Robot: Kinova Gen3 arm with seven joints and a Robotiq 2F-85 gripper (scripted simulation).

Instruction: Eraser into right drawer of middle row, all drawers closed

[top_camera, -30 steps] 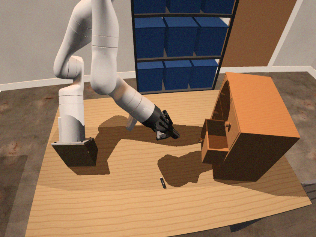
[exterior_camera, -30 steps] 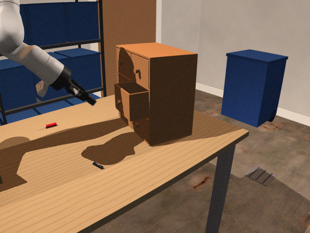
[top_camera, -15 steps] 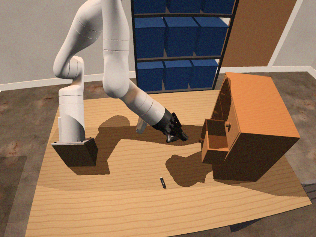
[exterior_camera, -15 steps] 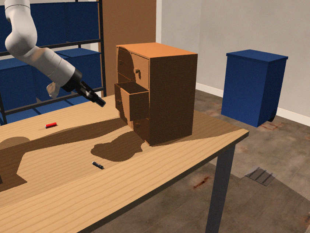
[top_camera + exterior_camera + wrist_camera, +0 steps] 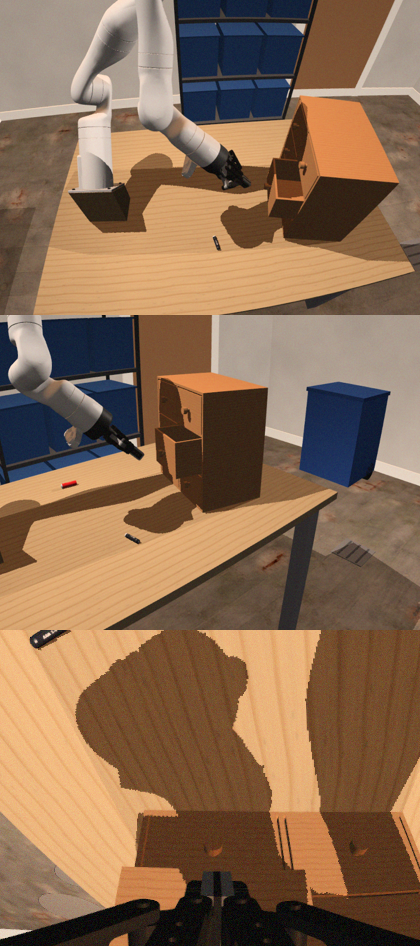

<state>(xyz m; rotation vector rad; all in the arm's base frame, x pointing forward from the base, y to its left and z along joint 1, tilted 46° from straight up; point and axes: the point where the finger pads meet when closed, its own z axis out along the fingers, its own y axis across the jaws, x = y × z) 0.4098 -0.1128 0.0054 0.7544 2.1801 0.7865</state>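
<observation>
The gripper's fingers (image 5: 246,182) (image 5: 137,453) are pressed together (pinching nothing), just short of the open drawer (image 5: 289,206) (image 5: 169,453) (image 5: 150,885).

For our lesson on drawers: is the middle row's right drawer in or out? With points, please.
Out: the drawer (image 5: 273,206) (image 5: 166,452) juts from the chest (image 5: 352,135) (image 5: 234,440), its inside showing from above.

This is looking like a workroom or a storeroom, but the pictures are not telling which. Blue boxes (image 5: 239,56) (image 5: 110,399) are filling a dark rack (image 5: 237,77) (image 5: 137,355). A big blue bin (image 5: 330,433) is standing on the stained gray floor (image 5: 20,162) (image 5: 244,586). A white robot arm (image 5: 154,84) (image 5: 32,366) is reaching over a wooden table (image 5: 169,277) (image 5: 102,586).
</observation>
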